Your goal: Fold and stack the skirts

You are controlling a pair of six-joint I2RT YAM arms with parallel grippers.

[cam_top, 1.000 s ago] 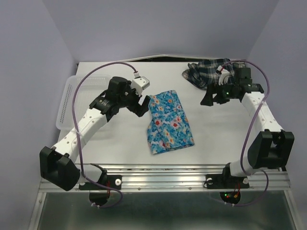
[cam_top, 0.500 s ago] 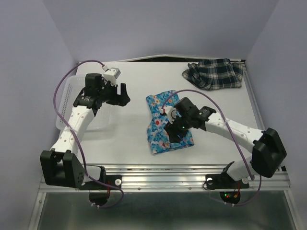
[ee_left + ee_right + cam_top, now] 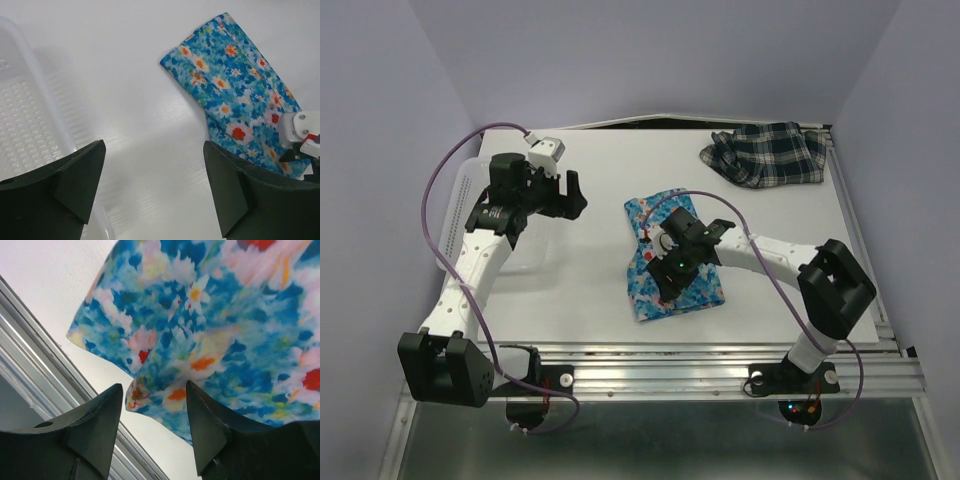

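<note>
- Nearest the arms, the blue floral skirt (image 3: 225,85) lies folded at mid-table, and its near corner sits close to the metal rail (image 3: 670,360). A pull toward the bases could slide that corner over the edge.
- The right gripper (image 3: 152,390) hangs low over the near corner with its jaws parted and nothing pinched between them (the wrist view shows cloth only beyond the fingers). If it closes here, it may catch the top layer alone, and the fold would peel open on the lift.
- The right arm's purple cable (image 3: 705,198) loops above the same skirt. A sweep across the cloth could snag it and rumple the fold.
- The left gripper (image 3: 154,150) is spread wide and empty. It hovers over bare table (image 3: 590,290) between the white lattice basket (image 3: 30,125) and the floral skirt's far-left corner. If the right arm lifts unaided, the cloth is likely to sag and twist. A careless descent by the left gripper could knock the basket rim.
- Farthest off, the dark plaid skirt (image 3: 768,152) lies crumpled at the far right corner, well apart from the floral skirt and not yet folded. It looks like the larger, pleated piece, so stacking it on the small floral one risks an unstable pile, and the long reach leaves little margin.
</note>
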